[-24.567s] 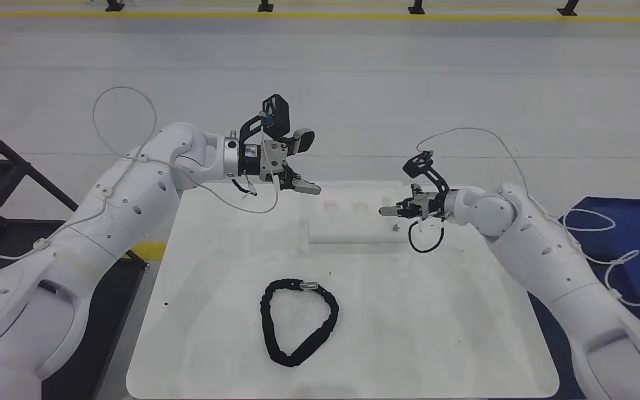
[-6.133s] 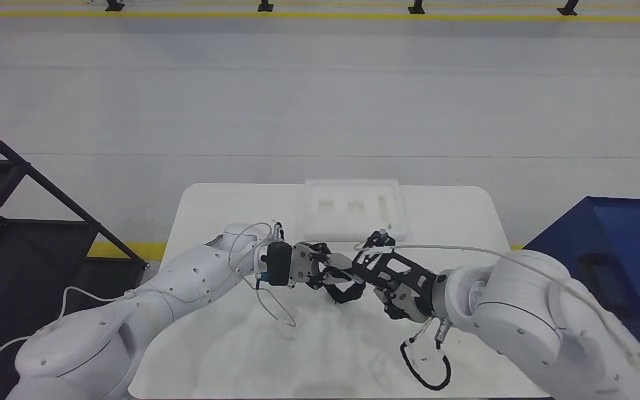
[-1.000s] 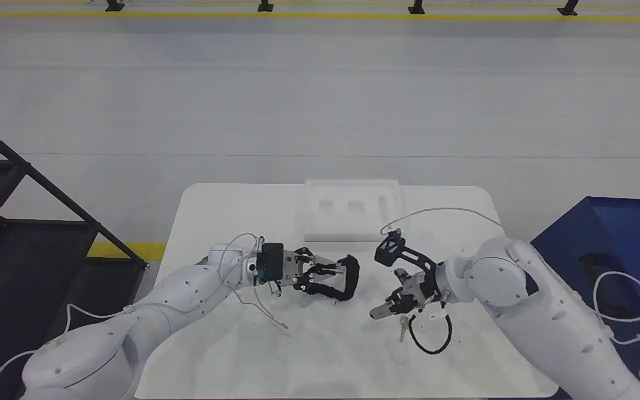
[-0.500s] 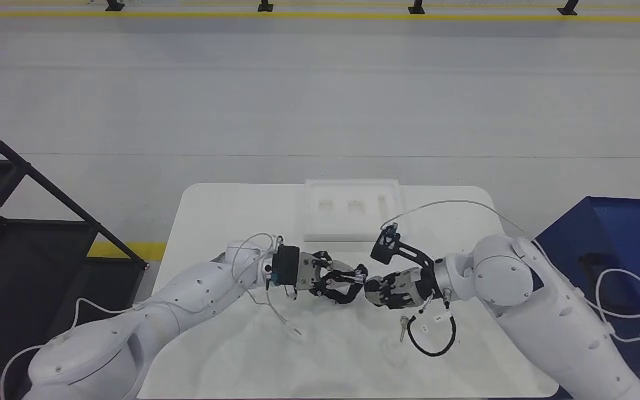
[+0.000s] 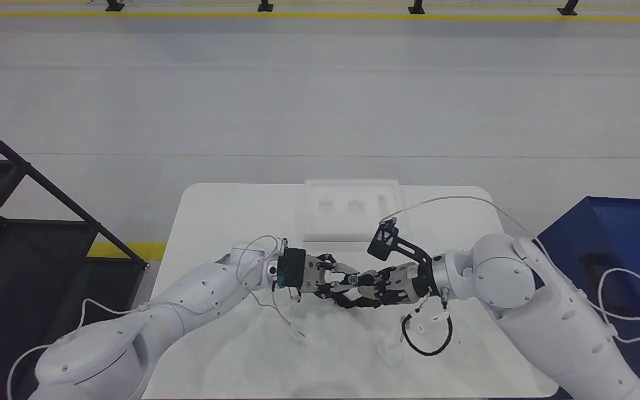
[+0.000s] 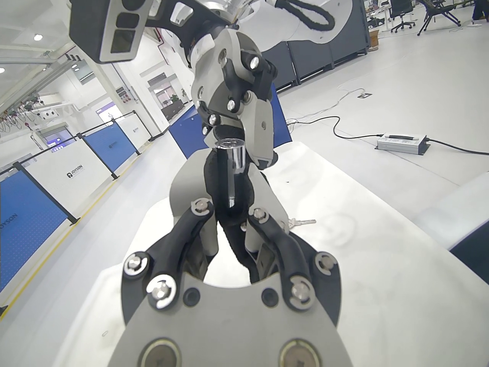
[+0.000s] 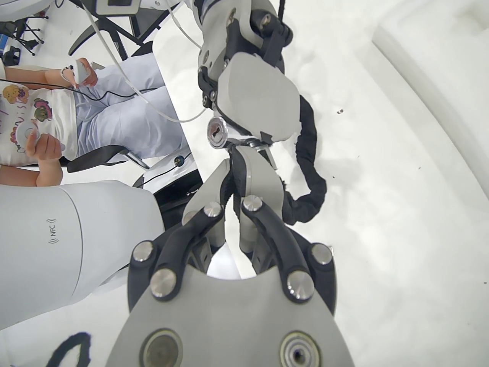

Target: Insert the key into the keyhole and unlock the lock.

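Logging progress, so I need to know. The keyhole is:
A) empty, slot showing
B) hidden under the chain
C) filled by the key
A: the keyhole shows its dark slot bare in the right wrist view, on the lock that the left end effector grips.

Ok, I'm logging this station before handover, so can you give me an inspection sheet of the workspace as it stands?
Surface: white table, a few dark specks.
Job's things: chain lock held at its metal head; keyhole empty; key lying flat on the table, apart from the lock.
Clutter: foam tray at the table's far edge.
Grippers: left gripper shut on the chain lock; right gripper shut, tips at the lock's head, whether it grips anything unclear.
Cables: white cable looping off the left arm; black cable loop at the right wrist.
Surroundings: blue barriers; power box on the floor.
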